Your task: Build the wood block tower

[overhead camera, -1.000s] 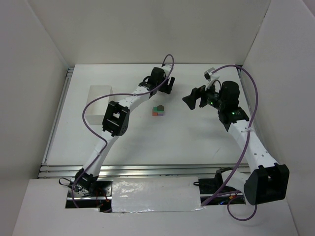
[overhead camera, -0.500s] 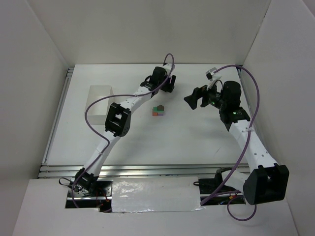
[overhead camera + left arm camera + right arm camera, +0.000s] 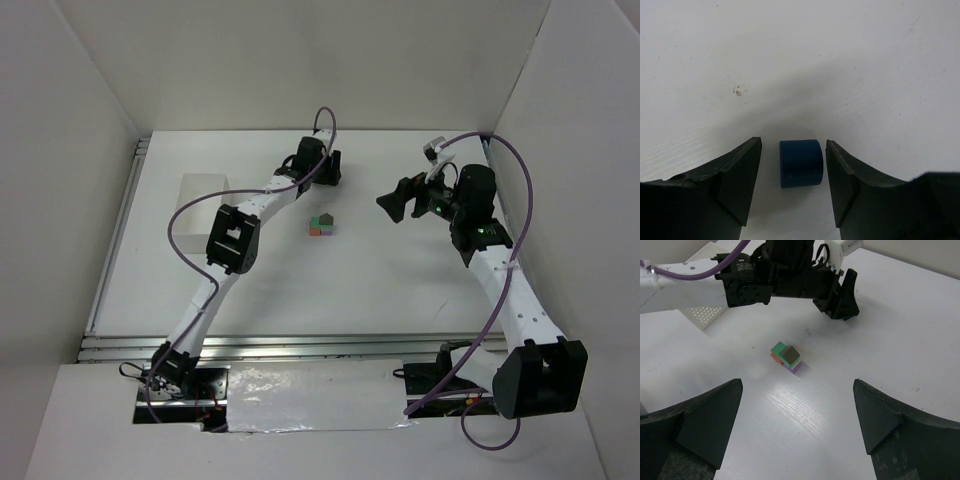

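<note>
The tower (image 3: 321,224) is found about mid-surface, with a grey cube (image 3: 789,355) on top. The right tool (image 3: 798,390) is held wide open off toward the right edge, nothing gripped. Further back, near the far edge, a blue block (image 3: 801,162) is straddled by the left tool (image 3: 794,147), partly open, with slim gaps left on both sides.

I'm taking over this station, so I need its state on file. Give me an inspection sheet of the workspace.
Surface: white table, faint specks.
Job's things: stack of coloured blocks mid-table; blue block apart, lying between the fingers of the left gripper, gaps both sides.
Clutter: white box at left.
Grippers: left gripper open; right gripper open, empty.
Cables: purple cables looped along both arms.
Surroundings: white walls on three sides.
</note>
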Controlling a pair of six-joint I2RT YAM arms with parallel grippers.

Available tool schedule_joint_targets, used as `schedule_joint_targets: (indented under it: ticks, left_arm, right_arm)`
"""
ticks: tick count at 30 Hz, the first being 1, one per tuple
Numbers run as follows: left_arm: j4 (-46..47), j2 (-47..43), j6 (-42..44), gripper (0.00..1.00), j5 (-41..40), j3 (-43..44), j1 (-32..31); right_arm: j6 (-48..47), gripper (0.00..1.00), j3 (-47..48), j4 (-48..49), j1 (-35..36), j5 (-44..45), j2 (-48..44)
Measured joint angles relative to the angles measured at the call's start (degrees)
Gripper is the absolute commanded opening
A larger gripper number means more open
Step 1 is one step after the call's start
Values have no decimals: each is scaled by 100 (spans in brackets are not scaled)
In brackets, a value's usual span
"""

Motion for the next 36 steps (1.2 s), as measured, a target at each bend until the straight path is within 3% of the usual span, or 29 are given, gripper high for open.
schedule_joint_targets:
  ticks: [7,13,16,19,20,30,36]
  left_arm:
    - [44,-105,131,70,-9,-184,-74]
    - [2,-212,125,50,-105,-354,-149]
    - [4,-238,127,50,-146,-396,-157]
    - [9,-245,125,45,-175,-409,-166]
    - [4,-251,125,39,-181,-411,-168]
    - [-2,-662,317,24,-116,-984,-188]
    - [-166,-1700,835,16,238,-1770,-186]
  right_arm:
    - [0,100,2,0,-20,-70,0]
    - [0,100,2,0,-20,-109,4]
    - [0,100,4,0,-20,-136,9]
    - [0,100,4,0,-22,-166,11]
    - [2,100,4,0,-22,-179,11]
    - [2,100,4,2,-26,-391,61]
    - [-26,100,4,26,-31,-634,59]
